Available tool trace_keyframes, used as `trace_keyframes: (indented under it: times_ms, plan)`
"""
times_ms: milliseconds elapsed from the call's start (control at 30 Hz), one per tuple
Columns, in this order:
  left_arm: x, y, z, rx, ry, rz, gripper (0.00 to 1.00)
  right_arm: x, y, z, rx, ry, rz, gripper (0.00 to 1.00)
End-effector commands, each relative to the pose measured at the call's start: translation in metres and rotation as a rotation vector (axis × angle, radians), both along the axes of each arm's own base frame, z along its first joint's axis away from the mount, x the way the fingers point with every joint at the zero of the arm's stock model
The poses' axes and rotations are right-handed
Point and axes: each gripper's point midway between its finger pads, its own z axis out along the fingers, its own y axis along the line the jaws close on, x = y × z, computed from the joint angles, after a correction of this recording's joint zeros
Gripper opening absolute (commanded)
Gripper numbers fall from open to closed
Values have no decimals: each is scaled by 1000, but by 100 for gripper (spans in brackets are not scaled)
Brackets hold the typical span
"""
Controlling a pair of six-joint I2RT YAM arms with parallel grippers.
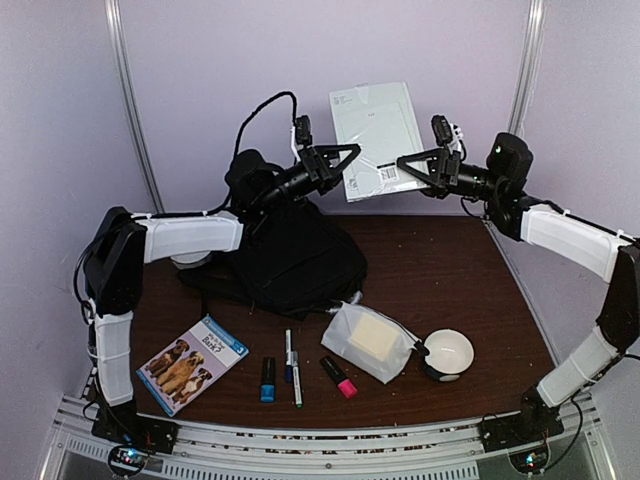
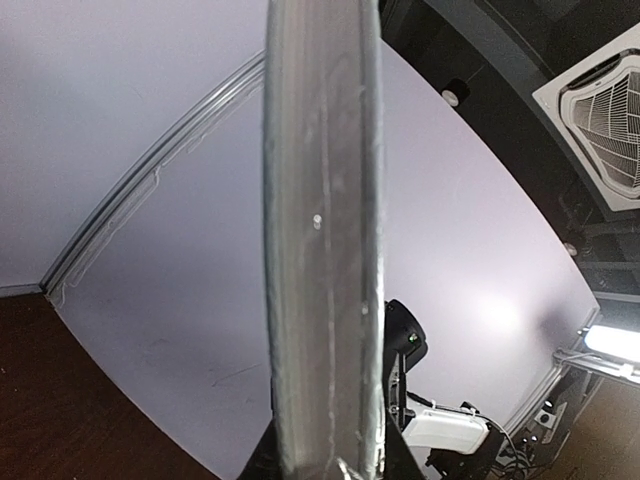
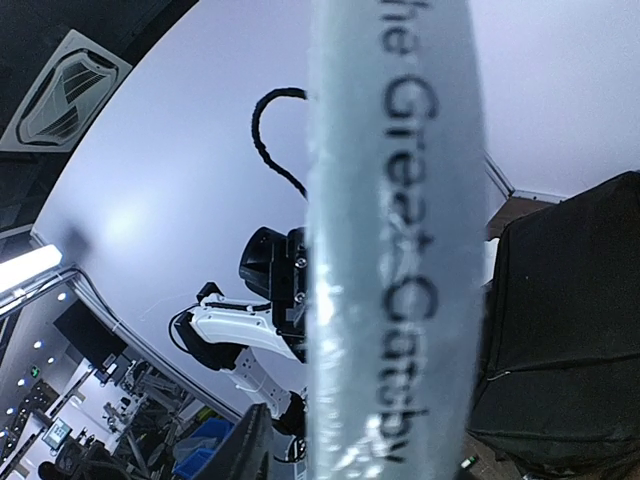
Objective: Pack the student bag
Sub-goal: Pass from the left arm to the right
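Two arms, one book, mid-air
Left gripper pinches and right gripper is closing on the pale book above the student bag, guessing a handover before it goes in.

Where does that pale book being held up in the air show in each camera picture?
Top external: the Great Gatsby book is upper middle, seen flat-on, tilted.
Left wrist: seen edge-on, a dark strip up the centre.
Right wrist: its spine, title readable, runs up the centre.
Shared landmark: the lilac wall behind it.
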Motion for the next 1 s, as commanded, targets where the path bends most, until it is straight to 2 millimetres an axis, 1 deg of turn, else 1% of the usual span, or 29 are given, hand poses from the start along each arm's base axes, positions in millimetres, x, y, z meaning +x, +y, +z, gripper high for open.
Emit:
trace_keyframes:
  times_ms: [0, 100, 133, 167, 200, 233, 267, 300, 367, 400, 433, 467, 500, 533, 567, 600, 633, 700, 800, 900, 967]
  plan:
    - [-18, 19, 53, -144, -130, 15, 0, -9, 2, 11, 53, -26, 40, 32]
    - [-16, 17, 48, -130, -117, 18, 0, -11, 1, 10, 50, -21, 40, 16]
    - [-14, 16, 45, -117, -108, 20, 0, -11, 0, 8, 47, -17, 36, 12]
    - [-12, 15, 41, -100, -103, 22, 10, -10, -1, 6, 43, -13, 31, 9]
    - [-9, 13, 36, -73, -91, 20, 23, -10, -3, 4, 38, -11, 22, 7]
    - [-5, 12, 28, -38, -86, 33, 35, -7, -7, 2, 28, -10, 7, 5]
    - [0, 13, 17, 1, -69, 49, 45, -5, -11, -3, 13, -2, -15, 3]
    - [5, 15, 6, 40, -49, 70, 52, 0, -17, -9, -9, 2, -40, 2]
    - [11, 21, -21, 139, -17, 108, 59, 9, -33, -24, -65, 18, -107, 0]
    - [14, 24, -35, 202, -10, 126, 61, 14, -43, -33, -102, 17, -143, 0]
    - [16, 27, -54, 291, 1, 150, 62, 18, -53, -44, -142, 28, -176, 0]
    - [18, 30, -73, 397, 4, 176, 62, 20, -63, -54, -183, 31, -206, 0]
    - [18, 34, -88, 506, -19, 206, 62, 21, -72, -64, -230, 26, -229, 0]
    - [19, 40, -104, 648, -84, 255, 62, 18, -81, -74, -273, 25, -248, 0]
    - [20, 47, -124, 787, -109, 287, 61, 16, -88, -83, -316, 11, -263, 0]
    - [14, 53, -148, 942, -129, 287, 60, 12, -96, -98, -375, 8, -279, 0]
    - [13, 59, -164, 1065, -177, 300, 58, 9, -102, -106, -417, 1, -296, 0]
    - [10, 71, -188, 1250, -238, 312, 57, 4, -111, -121, -484, -9, -335, 0]
    - [7, 79, -213, 1416, -276, 281, 57, 0, -118, -134, -518, -14, -372, 0]
    - [3, 76, -235, 1513, -295, 236, 58, -2, -120, -142, -525, -7, -382, 0]
    - [3, 68, -248, 1548, -307, 199, 58, 0, -122, -143, -530, -8, -391, 0]
